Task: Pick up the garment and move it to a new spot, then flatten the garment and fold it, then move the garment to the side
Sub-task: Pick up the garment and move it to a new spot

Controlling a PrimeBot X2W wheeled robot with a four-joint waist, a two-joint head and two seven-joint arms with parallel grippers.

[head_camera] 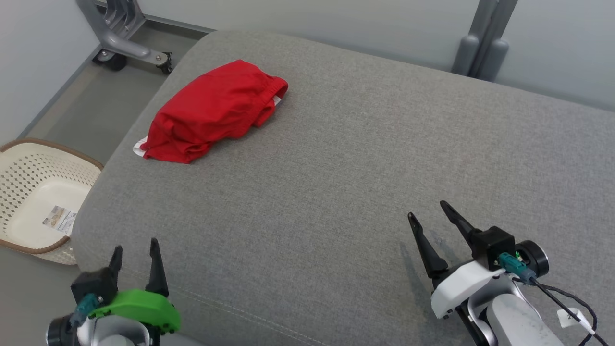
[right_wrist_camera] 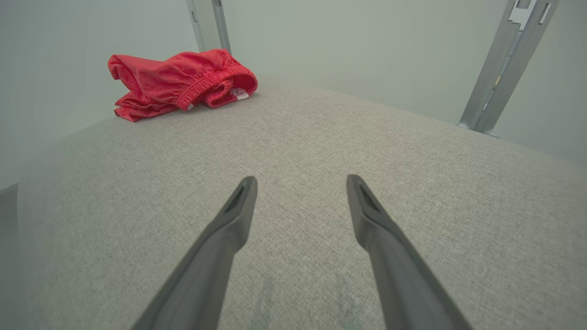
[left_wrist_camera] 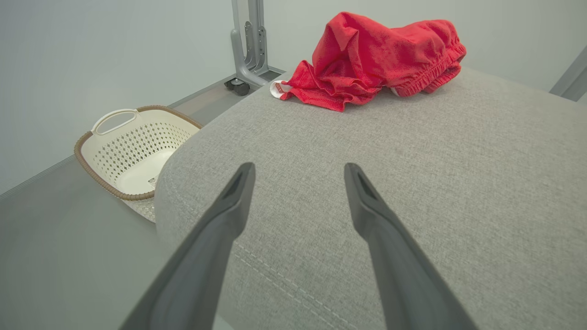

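Left gripper (head_camera: 136, 246), with its green housing, sits at the near left corner of the rounded grey woven-fabric cushion (head_camera: 336, 182); its 2 dark fingers are spread apart and empty, pointing across the cushion toward the far side. Right gripper (head_camera: 426, 210), on a white housing with a black cable trailing from it, hangs low over the near right part of the cushion; its 2 fingers are likewise parted with nothing between them, and they cast a faint shadow on the fabric below.

The crumpled red cloth garment with a gathered elastic waistband (head_camera: 216, 113) lies in a loose heap on the far left part of the cushion, close to its left edge and well apart from both grippers; a small white tag (head_camera: 139, 147) pokes out at its near left end. Beside the cushion on the left, on the grey floor (head_camera: 72, 115), stands a cream perforated plastic basket with a brown woven rim (head_camera: 29, 187); a paper label lies on its bottom. A grey metal frame leg on castors (head_camera: 120, 41) stands on the floor beyond the garment; 1 more grey metal post (head_camera: 485, 43) rises behind the far right edge.
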